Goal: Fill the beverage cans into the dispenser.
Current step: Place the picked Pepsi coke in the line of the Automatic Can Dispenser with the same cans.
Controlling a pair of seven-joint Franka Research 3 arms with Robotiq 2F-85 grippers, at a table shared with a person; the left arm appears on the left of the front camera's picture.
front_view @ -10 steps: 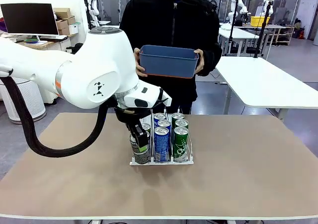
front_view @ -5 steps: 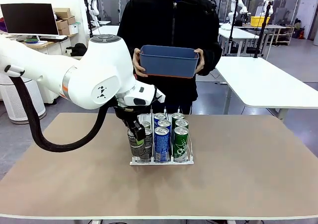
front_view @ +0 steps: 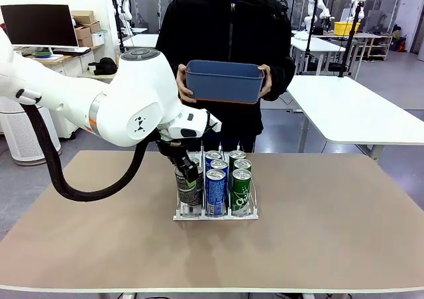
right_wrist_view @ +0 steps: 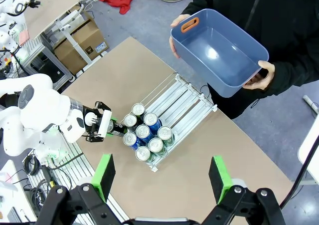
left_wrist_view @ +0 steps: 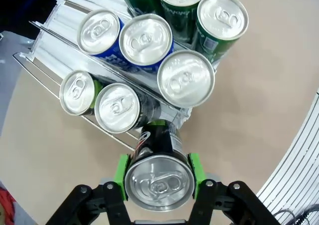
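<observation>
- On the bench [front_view: 318,233], the dispenser [front_view: 215,214] stands in the middle, with many beverage cans [front_view: 225,179] lined up in its lanes.
- The blue cans [left_wrist_view: 124,35] fill the middle lane and the green cans [left_wrist_view: 199,10] fill the lane beside it, as far as I can see.
- The last lane has two cans near its front, one of them a black can [left_wrist_view: 119,109].
- The left gripper [left_wrist_view: 158,171] has its fingers closed tight on another black can [left_wrist_view: 158,182]. Green pads press on both sides of it.
- This held can is right at the front end of the black lane, just beside the cans that are there. I cannot tell if it stands on the rack yet.
- The right gripper [right_wrist_view: 162,177] is high above the bench, with its fingers wide apart and nothing between them.
- A person across the bench holds a blue bin [front_view: 225,81] with both hands. From above, the bin looks empty.
- I think the job is almost done. The held can needs to go into its lane and be let go.
</observation>
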